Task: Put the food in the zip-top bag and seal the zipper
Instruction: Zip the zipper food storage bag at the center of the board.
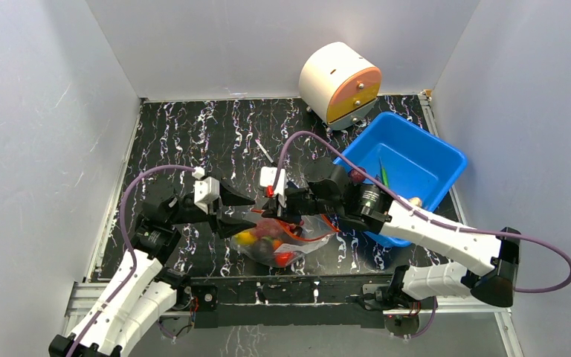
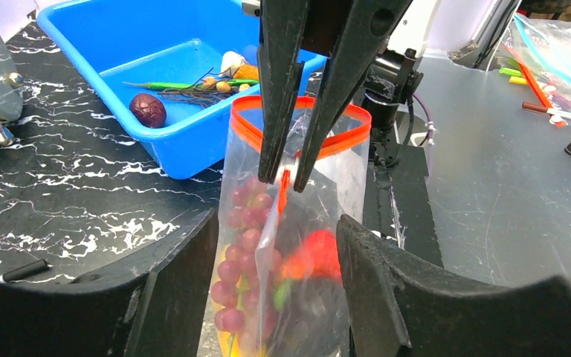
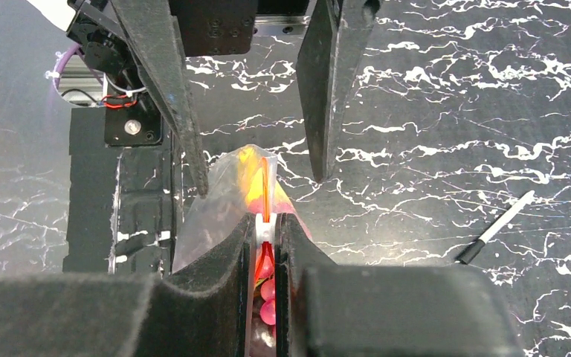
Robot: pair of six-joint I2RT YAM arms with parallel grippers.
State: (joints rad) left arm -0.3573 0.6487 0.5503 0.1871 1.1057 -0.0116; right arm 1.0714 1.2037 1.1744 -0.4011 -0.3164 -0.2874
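The clear zip-top bag (image 1: 286,244) lies near the table's front edge, between my two grippers. It holds purple-red grapes (image 2: 242,245), a shiny red fruit (image 2: 321,253) and something yellow (image 2: 227,343) at its bottom. My right gripper (image 3: 265,229) is shut on the white slider of the red-orange zipper (image 2: 247,128); it also shows in the left wrist view (image 2: 286,175). The strip beyond the slider (image 3: 265,186) looks pressed together, and the part towards my right gripper gapes in a loop. My left gripper (image 2: 275,286) is open, one finger on each side of the bag's body.
A blue bin (image 1: 437,155) stands at the right with a dark red fruit (image 2: 148,109) and small greens inside. A round white and orange device (image 1: 340,82) is at the back. A thin pen (image 1: 265,152) lies mid-table, also in the right wrist view (image 3: 494,227).
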